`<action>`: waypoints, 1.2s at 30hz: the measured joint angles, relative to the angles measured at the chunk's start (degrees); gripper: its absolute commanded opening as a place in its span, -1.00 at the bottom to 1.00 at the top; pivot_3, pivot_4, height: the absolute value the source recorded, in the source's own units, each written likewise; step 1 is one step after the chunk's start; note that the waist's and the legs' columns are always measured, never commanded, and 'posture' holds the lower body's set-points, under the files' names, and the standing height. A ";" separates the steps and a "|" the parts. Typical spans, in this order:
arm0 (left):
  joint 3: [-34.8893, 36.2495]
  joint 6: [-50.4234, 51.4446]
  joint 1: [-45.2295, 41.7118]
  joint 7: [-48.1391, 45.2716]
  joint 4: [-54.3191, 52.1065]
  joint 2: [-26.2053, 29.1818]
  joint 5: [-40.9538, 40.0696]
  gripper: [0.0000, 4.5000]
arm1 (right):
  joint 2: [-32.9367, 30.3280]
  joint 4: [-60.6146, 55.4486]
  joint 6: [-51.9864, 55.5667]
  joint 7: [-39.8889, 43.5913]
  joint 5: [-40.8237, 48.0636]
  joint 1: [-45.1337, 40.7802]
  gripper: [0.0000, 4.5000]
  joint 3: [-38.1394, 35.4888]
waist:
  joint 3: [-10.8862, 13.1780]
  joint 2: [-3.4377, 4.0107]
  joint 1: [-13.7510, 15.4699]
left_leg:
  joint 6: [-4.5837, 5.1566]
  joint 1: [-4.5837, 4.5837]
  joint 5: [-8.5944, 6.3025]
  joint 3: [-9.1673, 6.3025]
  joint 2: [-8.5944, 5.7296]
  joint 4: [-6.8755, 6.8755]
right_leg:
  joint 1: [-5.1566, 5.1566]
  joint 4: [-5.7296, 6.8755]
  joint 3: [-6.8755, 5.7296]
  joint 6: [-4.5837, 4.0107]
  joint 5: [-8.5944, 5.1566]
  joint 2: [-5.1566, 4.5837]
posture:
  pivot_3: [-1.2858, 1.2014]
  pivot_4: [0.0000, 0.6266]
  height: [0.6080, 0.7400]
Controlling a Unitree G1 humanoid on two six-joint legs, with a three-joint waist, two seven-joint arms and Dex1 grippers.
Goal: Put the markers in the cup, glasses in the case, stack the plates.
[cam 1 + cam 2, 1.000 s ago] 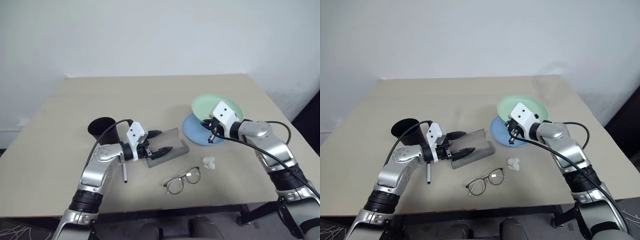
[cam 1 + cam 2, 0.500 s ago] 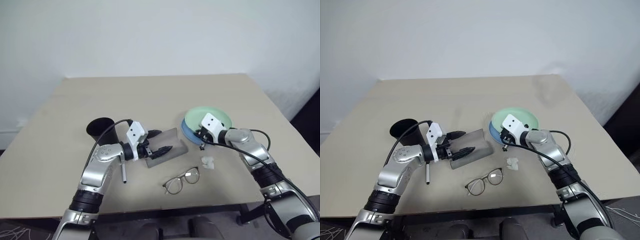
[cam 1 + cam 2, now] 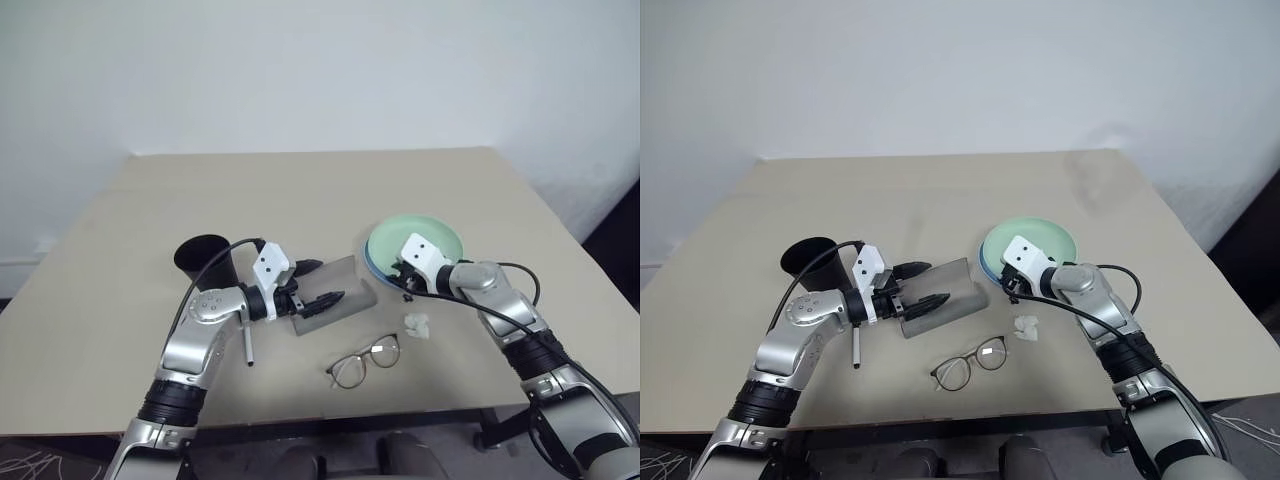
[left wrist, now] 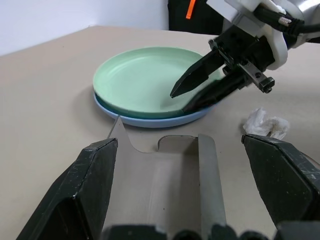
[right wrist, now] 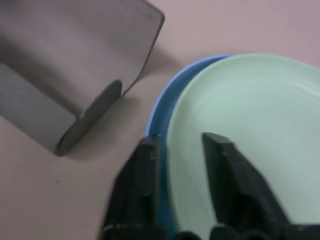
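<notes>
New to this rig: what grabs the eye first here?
The pale mint green plate sits stacked on the light blue plate at the table's right, with the right gripper at its near rim, jaws parted. Left of that, the left gripper spans the open grey glasses case.

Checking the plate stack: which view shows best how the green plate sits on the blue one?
Left wrist view: the green plate lies nested on the blue plate, blue rim showing beneath. Right wrist view shows one edge, up close, between the right gripper fingers. The eye views show the stack smaller, from above, partly behind that gripper.
</notes>
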 measured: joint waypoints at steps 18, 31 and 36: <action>-0.01 0.05 0.68 0.28 -0.83 0.12 -0.01 0.89 | -11.88 -30.81 17.62 5.24 9.19 9.30 0.20 -12.35 | -0.01 -0.03 0.21 | 0.00 -0.02 -0.02 -0.12 0.00 0.02 | 0.08 -0.07 -0.10 0.02 -0.03 -0.03 | 0.03 -1.00 1.00; -0.12 0.07 0.68 -0.04 -0.88 -0.05 0.00 0.89 | -12.78 -39.23 28.11 3.19 15.46 21.62 0.07 -12.25 | 0.03 -0.07 -0.25 | -0.01 0.09 -0.01 0.12 0.13 0.32 | 0.17 -0.01 -0.12 0.00 -0.05 0.02 | 0.03 -1.00 1.00; -0.13 0.07 0.68 -0.07 -0.87 -0.07 0.01 0.89 | -10.71 -36.67 28.03 0.80 15.21 20.22 0.07 -8.78 | 0.03 -0.07 -0.23 | -0.01 0.04 -0.02 0.09 0.10 0.29 | 0.14 -0.03 -0.11 0.03 -0.03 0.01 | 0.03 -1.00 1.00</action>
